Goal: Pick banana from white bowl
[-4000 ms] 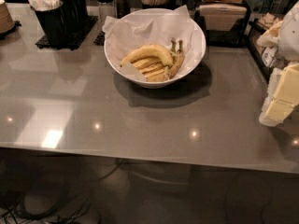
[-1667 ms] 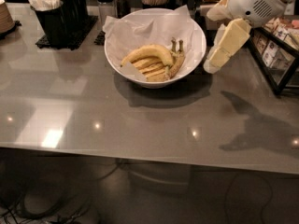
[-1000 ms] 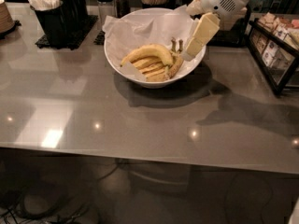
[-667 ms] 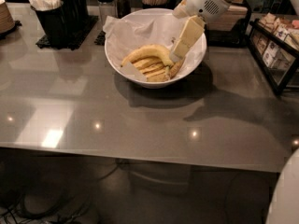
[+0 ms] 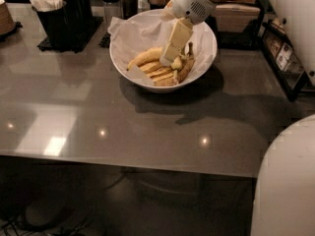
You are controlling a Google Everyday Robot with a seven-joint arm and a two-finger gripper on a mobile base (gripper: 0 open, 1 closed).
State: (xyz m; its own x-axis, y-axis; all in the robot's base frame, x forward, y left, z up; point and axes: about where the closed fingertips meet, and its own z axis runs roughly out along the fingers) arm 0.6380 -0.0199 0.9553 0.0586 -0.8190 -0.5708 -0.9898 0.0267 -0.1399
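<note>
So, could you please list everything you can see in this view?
white bowl: one, white, paper-lined, far centre of the table
banana: one, yellow, plump, left side of the bowl
slimmer bananas: a few, yellow-brown, beside it in the bowl
black caddy: one, black, far left, holding white items
black rack: one, black, right edge
table: one, grey, glossy
arm: one, white, reaching in from the top
gripper: one, cream, inside the bowl over the bananas
</note>
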